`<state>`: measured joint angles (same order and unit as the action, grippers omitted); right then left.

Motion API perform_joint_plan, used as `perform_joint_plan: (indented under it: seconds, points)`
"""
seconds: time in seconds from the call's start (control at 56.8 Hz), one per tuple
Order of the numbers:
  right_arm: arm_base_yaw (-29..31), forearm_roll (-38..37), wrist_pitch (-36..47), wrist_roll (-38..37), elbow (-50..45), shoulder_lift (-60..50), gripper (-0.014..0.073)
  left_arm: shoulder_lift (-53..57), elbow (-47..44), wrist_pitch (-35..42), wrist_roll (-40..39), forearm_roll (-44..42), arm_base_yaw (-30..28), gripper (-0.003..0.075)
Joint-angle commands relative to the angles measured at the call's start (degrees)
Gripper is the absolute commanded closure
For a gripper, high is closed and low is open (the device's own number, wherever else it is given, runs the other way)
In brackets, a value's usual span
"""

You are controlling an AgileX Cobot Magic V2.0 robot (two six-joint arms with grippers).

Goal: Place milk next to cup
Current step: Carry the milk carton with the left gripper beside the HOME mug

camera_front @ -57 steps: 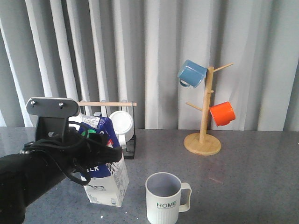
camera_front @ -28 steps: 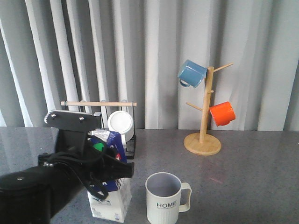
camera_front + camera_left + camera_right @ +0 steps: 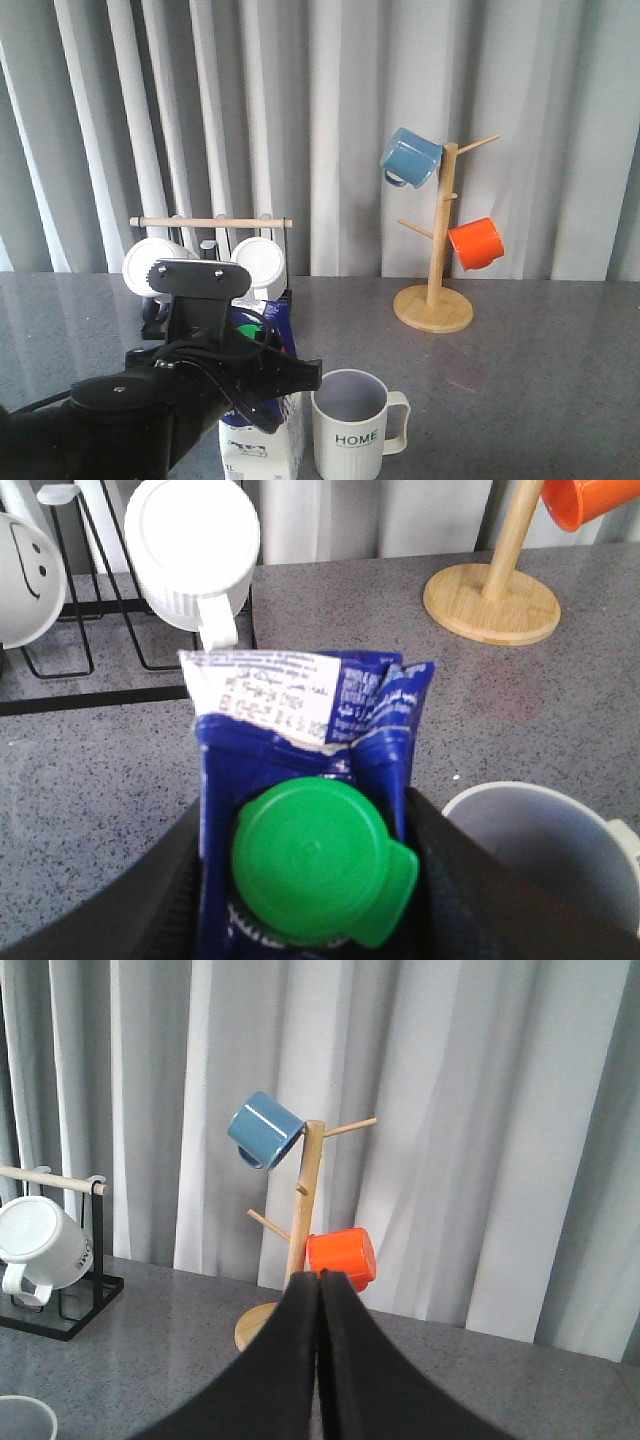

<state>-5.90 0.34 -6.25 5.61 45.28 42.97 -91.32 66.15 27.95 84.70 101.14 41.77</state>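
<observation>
Over the last sec your left gripper (image 3: 268,372) has carried the milk (image 3: 262,440) rightward across the tabletop (image 3: 520,400), from well left of the cup (image 3: 353,425) to just beside it. In the front view the carton's lower edge now sits right at the cup's left wall; can't tell if they touch or if a sliver of gap remains. The carton also reads lower in frame than before, and its base runs out the bottom edge, so you can't confirm it's seated on the tabletop.

The left gripper is pinching the milk near the top. In the left wrist view the black fingers (image 3: 440,870) flank the blue shoulders w/ the green cap (image 3: 322,862) between them, and the cup rim shows close by at the carton's side. Carton looks roughly upright.

Behind it, the black rack (image 3: 215,290) w/ its two white mugs is uncovered again now the arm has moved on.

Further right, the wooden mug tree (image 3: 436,270) w/ the blue mug (image 3: 409,157) and orange mug (image 3: 475,243) hasn't budged.

Your right gripper (image 3: 320,1360) is pressed together, holding nothing, parked well clear.

My read: transport is basically done. What's left is to settle the base flat, let go w/o tipping the carton into the cup, then back the arm out.
</observation>
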Motion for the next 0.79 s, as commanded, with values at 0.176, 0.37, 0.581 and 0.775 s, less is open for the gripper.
perform_joint_plan:
  seconds: [0.176, 0.37, 0.581, 0.775]
  points:
    - [0.4, -0.3, 3.7, 0.1, 1.9, -0.3, 0.0602, 1.3, 2.8, 1.0, -4.8, 1.8, 0.4, 0.0575]
    - [0.4, -0.3, 3.7, 0.1, 1.9, -0.3, 0.0602, 1.0, 2.9, 4.5, -5.0, 1.4, 0.4, 0.0573]
    - [0.4, -0.3, 3.7, 0.1, 1.9, -0.3, 0.0602, 0.6, 3.0, 4.7, -5.0, 1.3, 0.4, 0.0499]
    - [0.4, -0.3, 3.7, 0.1, 1.9, -0.3, 0.0602, 0.6, 3.0, 4.9, -4.9, 0.5, 0.6, 0.0323]
